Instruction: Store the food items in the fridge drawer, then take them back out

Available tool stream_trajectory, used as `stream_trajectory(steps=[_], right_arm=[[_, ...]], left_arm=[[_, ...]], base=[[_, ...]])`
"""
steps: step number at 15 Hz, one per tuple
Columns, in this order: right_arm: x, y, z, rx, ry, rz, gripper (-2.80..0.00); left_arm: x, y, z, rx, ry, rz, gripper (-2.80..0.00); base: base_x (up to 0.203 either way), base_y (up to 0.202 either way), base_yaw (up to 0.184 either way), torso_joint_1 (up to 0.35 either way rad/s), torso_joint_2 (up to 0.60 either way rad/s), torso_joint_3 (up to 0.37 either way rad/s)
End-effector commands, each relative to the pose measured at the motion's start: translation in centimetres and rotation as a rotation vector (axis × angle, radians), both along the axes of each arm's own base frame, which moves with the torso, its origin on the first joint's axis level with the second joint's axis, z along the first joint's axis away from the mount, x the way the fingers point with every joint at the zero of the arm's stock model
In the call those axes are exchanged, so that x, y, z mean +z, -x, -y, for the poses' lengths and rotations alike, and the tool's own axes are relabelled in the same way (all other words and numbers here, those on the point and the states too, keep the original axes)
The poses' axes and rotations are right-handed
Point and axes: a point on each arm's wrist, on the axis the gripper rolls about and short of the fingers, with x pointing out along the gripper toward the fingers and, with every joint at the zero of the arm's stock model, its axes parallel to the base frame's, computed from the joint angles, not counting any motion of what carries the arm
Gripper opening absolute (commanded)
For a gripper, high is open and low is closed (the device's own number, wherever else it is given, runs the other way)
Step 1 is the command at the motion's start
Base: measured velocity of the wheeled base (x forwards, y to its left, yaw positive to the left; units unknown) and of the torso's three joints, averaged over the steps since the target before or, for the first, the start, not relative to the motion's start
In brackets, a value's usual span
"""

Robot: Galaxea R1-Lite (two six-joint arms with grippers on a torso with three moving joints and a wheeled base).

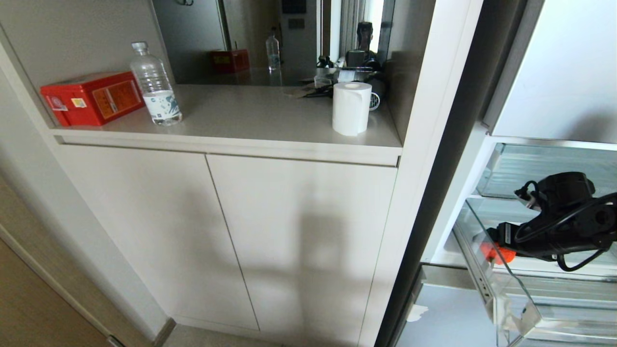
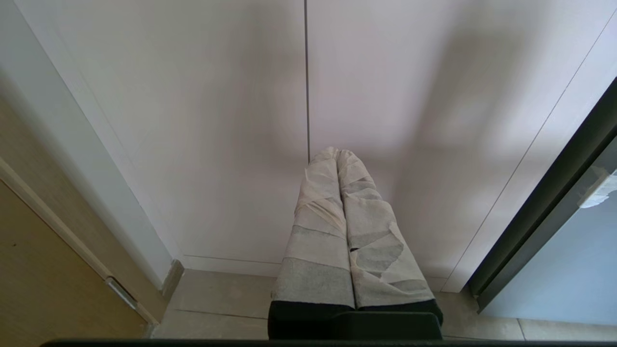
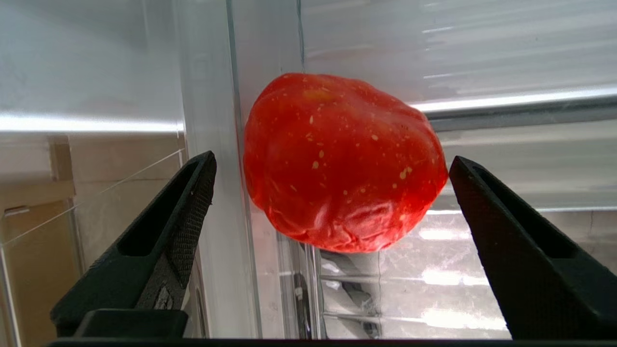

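One red, speckled, wrinkled food item [image 3: 337, 159] lies on the ribbed floor of the clear fridge drawer [image 3: 212, 241], pressed against its see-through side wall. My right gripper [image 3: 332, 159] is open, with a black finger on each side of the item and a gap to the left one only. In the head view the right arm reaches down into the pulled-out fridge drawer [image 1: 518, 308], the right gripper [image 1: 499, 238] sits just over the food item [image 1: 494, 253], and much of the item shows through the clear drawer wall. My left gripper [image 2: 337, 153] is shut and empty, low in front of the white cabinet doors.
A shallower clear bin [image 1: 544, 168] sits above the drawer inside the fridge. On the counter to the left stand a red box [image 1: 91, 99], a water bottle [image 1: 155, 91] and a paper roll [image 1: 351, 108]. White cabinet doors [image 1: 299, 241] fill the space below the counter.
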Motion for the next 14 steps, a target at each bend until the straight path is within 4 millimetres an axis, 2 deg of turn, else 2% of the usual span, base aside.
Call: stream_trajectory(steps=[1,4,5,11,14], right_arm=[[-0.5,-0.4,0.1,-0.001,0.001,0.001,0.0],[-0.6,-0.4,0.1,-0.002,0.002,-0.001,0.0],[-0.6,-0.4,0.1,-0.003,0.002,0.0,-2.8],[0.0,0.2,1.0,-0.053,-0.015,0.012,-2.8],[1.3,0.8,1.3,-0.069,-0.008,0.049,-2.8]], left_arm=[[0.0,0.0,0.0,0.001,0.0,-0.001,-2.8],[0.0,0.0,0.0,0.001,0.0,-0.001,-2.8],[0.0,0.0,0.0,0.001,0.0,-0.001,-2.8],[0.0,0.0,0.0,0.002,0.0,-0.001,-2.8],[0.0,0.0,0.0,0.001,0.0,-0.001,-2.8]], base=[[0.0,0.0,0.0,0.0,0.0,0.0],[0.0,0.0,0.0,0.0,0.0,0.0],[0.0,0.0,0.0,0.0,0.0,0.0],[0.0,0.0,0.0,0.0,0.0,0.0],[0.0,0.0,0.0,0.0,0.0,0.0]])
